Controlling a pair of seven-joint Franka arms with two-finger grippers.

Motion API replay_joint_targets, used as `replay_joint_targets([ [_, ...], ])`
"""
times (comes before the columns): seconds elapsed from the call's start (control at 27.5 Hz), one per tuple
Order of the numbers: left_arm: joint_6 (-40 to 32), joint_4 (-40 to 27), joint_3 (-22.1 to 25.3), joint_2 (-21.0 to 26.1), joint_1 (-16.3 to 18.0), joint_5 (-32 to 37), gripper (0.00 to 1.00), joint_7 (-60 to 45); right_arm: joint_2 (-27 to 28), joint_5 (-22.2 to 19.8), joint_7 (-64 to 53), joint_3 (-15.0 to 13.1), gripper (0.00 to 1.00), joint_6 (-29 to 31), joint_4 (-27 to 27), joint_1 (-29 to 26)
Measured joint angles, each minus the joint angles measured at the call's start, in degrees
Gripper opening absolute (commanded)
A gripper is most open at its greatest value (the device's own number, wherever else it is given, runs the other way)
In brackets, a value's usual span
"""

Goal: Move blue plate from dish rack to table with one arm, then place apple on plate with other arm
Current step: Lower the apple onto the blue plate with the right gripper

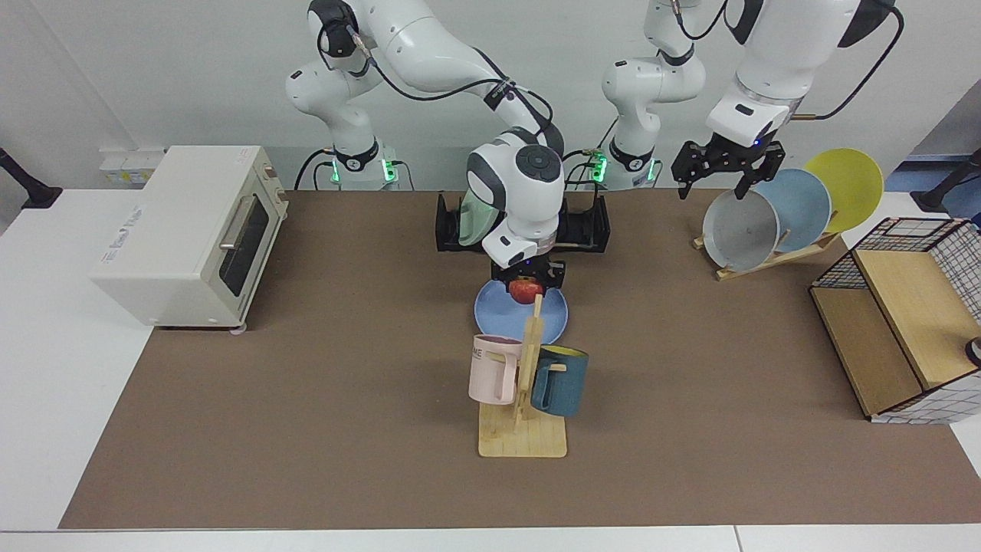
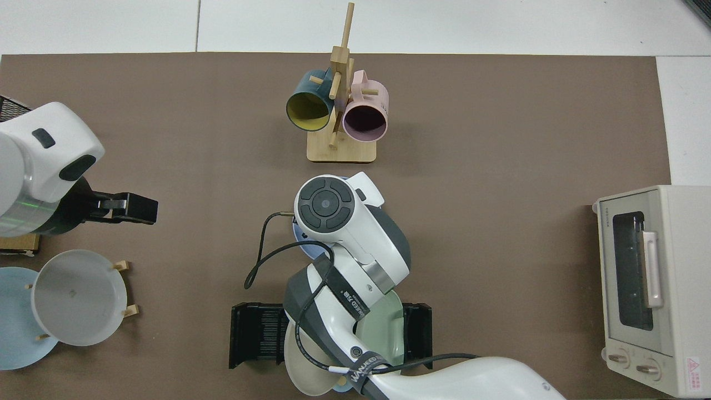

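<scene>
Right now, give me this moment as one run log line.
right hand: holds apple over blue plate | plate: on table | left hand: open, waiting high beside wood rack

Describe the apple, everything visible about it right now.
The apple is small, round and red with a paler yellowish patch, its skin smooth. It is held between the black fingers of the right gripper, above the blue plate lying flat on the brown mat. Whether it touches the plate cannot be told. In the top view the arm hides it.

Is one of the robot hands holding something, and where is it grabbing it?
Yes. The right gripper holds the apple by its upper part, over the blue plate. The left gripper is open, holding nothing, high beside the wooden plate rack.
</scene>
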Motion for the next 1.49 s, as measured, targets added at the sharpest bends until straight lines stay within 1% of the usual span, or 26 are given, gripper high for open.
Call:
replay_joint_targets([
  [0.22,0.0,0.0,0.2,0.0,0.0,0.0,1.0,0.0,0.3,0.1,0.0,-0.1,0.0,0.1,-0.9,0.0],
  [0.44,0.0,0.0,0.6,0.0,0.0,0.0,1.0,0.0,0.7,0.1,0.0,-0.1,0.0,1.7,-2.6,0.0],
  [0.73,0.0,0.1,1.0,-0.4,0.0,0.0,1.0,0.0,0.9,1.7,0.0,-0.1,0.0,2.5,-3.6,-0.1],
  [0.8,0.0,0.1,1.0,-0.6,0.0,0.0,1.0,0.0,0.9,1.9,0.0,-0.1,0.03,2.9,-3.8,-0.1],
  [0.83,0.0,0.1,1.0,-0.6,0.0,0.0,1.0,0.0,0.9,2.0,0.0,-0.1,0.05,3.2,-3.9,-0.1],
  [0.91,0.0,0.1,1.0,-0.8,0.0,0.0,1.0,0.0,0.9,2.5,0.0,-0.2,0.25,3.6,-4.1,-0.1],
  [0.94,0.0,0.1,1.0,-0.8,0.0,0.0,1.0,0.0,0.9,2.9,0.0,-0.2,0.42,3.7,-4.2,-0.1],
  [0.98,0.0,0.1,1.0,-0.9,0.0,0.0,1.0,0.0,0.9,3.7,0.0,-0.2,0.64,3.8,-4.3,-0.2],
  [1.02,0.0,0.1,1.0,-0.9,0.0,0.0,1.0,0.0,0.9,4.6,0.0,-0.2,0.92,3.8,-4.4,-0.2],
  [1.05,0.0,0.1,1.0,-1.0,0.0,0.0,1.0,0.0,0.9,5.4,0.0,-0.2,1.0,3.9,-4.4,-0.3],
  [1.2,0.0,0.1,1.0,-1.1,0.0,0.0,1.0,0.0,0.9,6.9,0.0,-0.4,1.0,4.0,-4.5,-0.3],
  [1.49,0.0,0.1,1.0,-1.5,0.0,0.0,1.0,0.0,0.7,7.0,0.0,-0.3,1.0,4.3,-4.2,-0.2],
])
